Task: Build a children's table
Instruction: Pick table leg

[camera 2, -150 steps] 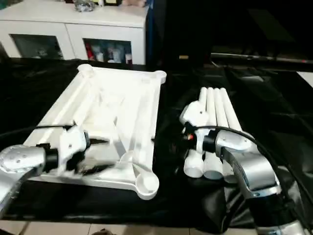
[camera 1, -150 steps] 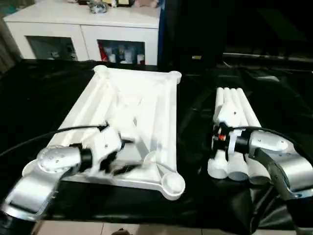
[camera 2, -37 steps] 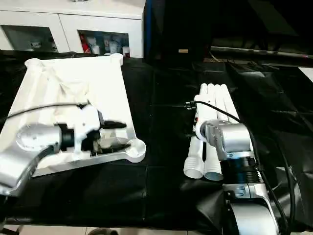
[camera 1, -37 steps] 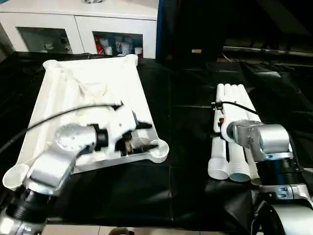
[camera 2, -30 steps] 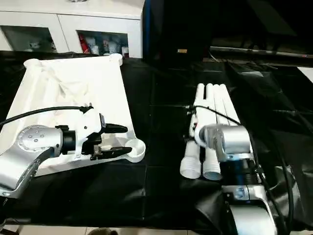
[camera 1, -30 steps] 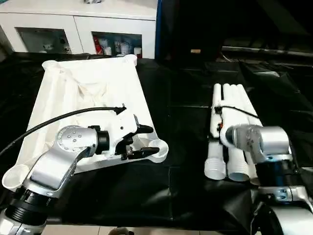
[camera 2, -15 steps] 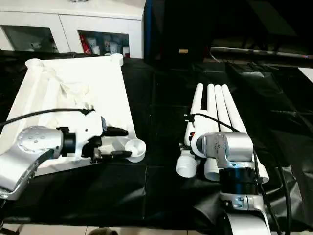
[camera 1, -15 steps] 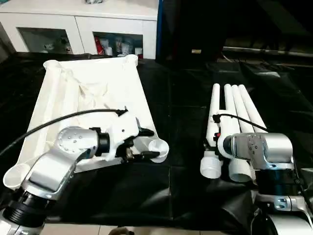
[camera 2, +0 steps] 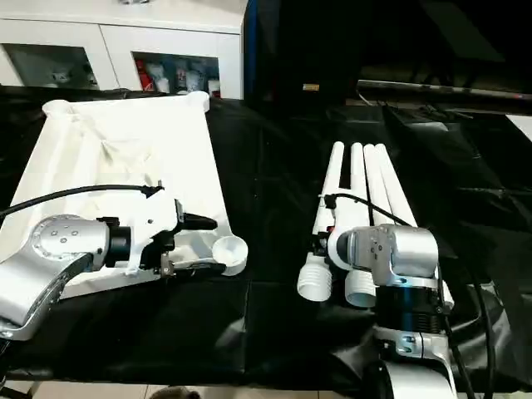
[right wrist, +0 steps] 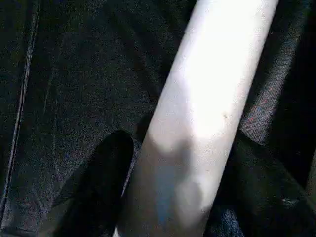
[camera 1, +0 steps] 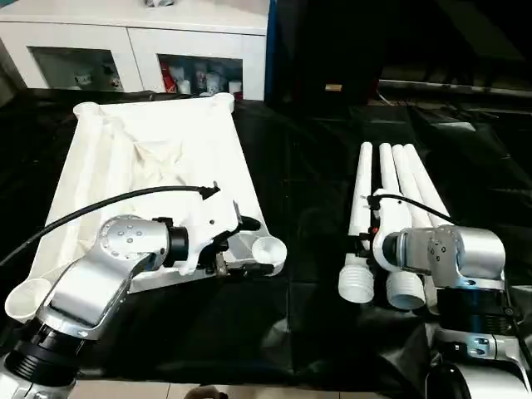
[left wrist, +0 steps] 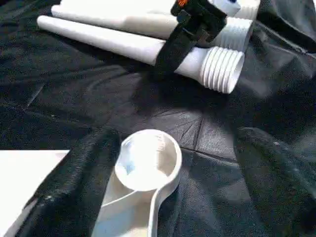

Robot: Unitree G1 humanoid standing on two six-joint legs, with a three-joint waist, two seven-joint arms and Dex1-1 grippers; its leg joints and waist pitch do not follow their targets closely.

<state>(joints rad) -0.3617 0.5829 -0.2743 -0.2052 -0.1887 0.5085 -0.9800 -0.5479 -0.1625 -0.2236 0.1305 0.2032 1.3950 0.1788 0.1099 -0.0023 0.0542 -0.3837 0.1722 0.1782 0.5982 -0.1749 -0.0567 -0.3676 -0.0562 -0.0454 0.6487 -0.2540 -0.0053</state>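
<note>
The white tabletop [camera 1: 150, 158] lies ribbed side up on the left of the black cloth. My left gripper [camera 1: 253, 247] is open, one finger on each side of the near right corner socket [left wrist: 148, 160], with a gap on both sides. Four white legs [camera 1: 403, 183] lie on the right. The leftmost leg [camera 1: 359, 208] is angled away from the rest, its threaded end [camera 1: 356, 283] nearest me. My right gripper [right wrist: 180, 143] is shut on this leg, a finger [right wrist: 103, 182] pressed against each side.
A white cabinet [camera 1: 141, 41] stands behind the black cloth work table [camera 1: 291, 332]. Dark equipment [camera 1: 349, 50] sits at the back right. A black cable [camera 1: 100, 208] arcs over the tabletop to my left wrist. The table's front edge runs just below my forearms.
The leftmost leg's near end has swung left, away from the other legs. My right fingers have closed in on it. My left fingers have spread wider around the corner socket.
</note>
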